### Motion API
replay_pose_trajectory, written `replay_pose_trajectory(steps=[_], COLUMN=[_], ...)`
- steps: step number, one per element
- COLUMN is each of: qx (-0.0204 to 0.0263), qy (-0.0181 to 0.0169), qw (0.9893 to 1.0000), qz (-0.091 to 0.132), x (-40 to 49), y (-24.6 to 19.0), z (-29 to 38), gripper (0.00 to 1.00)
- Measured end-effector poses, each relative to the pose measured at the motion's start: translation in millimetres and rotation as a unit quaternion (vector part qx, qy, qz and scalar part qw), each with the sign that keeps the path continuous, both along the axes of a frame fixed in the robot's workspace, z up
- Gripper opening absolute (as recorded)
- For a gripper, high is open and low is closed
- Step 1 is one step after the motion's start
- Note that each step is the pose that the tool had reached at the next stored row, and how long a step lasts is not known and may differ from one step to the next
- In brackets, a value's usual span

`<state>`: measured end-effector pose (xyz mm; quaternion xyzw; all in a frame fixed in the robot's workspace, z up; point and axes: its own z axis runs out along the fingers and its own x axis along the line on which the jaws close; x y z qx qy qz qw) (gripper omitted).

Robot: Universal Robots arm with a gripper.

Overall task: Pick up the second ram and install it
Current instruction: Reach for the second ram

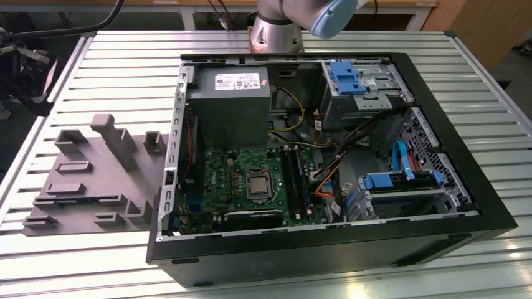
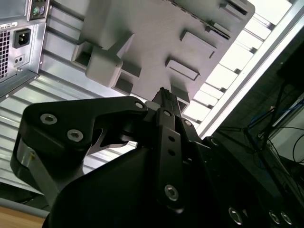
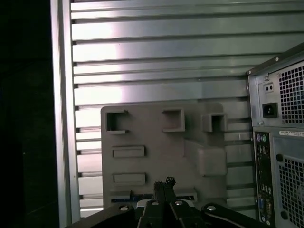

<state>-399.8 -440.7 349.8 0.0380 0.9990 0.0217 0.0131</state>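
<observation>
Hovering above the grey holder tray [image 1: 91,180] at the exterior view's left of the bench [image 1: 108,56], well apart from the open computer case [image 1: 332,249] to the right. Carrying the gripper [image 3: 164,184] fully closed in both wrist views, fingertips pressed together and clasping nothing.

Pointing toward the second ram [image 3: 137,195], showing in the first wrist view as a thin blue strip lying along a long slot at the tray's edge, just beside the fingertips and partly hidden behind them.

Judging it light, stiff and thin, yet fragile: risking a cracked board or chips by bending or twisting it, and risking a slip on its smooth faces under a loose pinch. Judging the best hold to be across the two flat faces near the middle of the exposed long edge, away from the contact edge down in the slot, and square enough for lifting it straight without tilting.

Looking right, finding the green motherboard [image 1: 224,180] inside the case, with the long black slots [image 1: 293,174] just right of the processor socket [image 1: 259,187]; not managing to tell of any stick seated there.
</observation>
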Motion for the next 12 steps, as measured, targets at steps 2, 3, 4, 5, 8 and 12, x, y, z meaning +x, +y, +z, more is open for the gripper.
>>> replay_pose_trajectory(steps=[2, 3, 4, 5, 8, 12], qx=[0.0000, 0.0001, 0.0000, 0.0000, 0.0000, 0.0001], qy=[0.0001, 0.0002, 0.0005, 0.0007, 0.0014, 0.0024], qw=[1.0000, 1.0000, 1.0000, 1.0000, 1.0000, 1.0000], qz=[0.000, 0.000, 0.000, 0.000, 0.000, 0.000], x=[-0.5, -0.7, -1.1, -1.3, -1.8, -2.3], y=[-1.1, -1.6, -2.3, -3.0, -5.3, -9.1], z=[-1.7, -2.6, -3.3, -4.1, -6.5, -9.5], gripper=[0.11, 0.11, 0.11, 0.11, 0.11, 0.11])
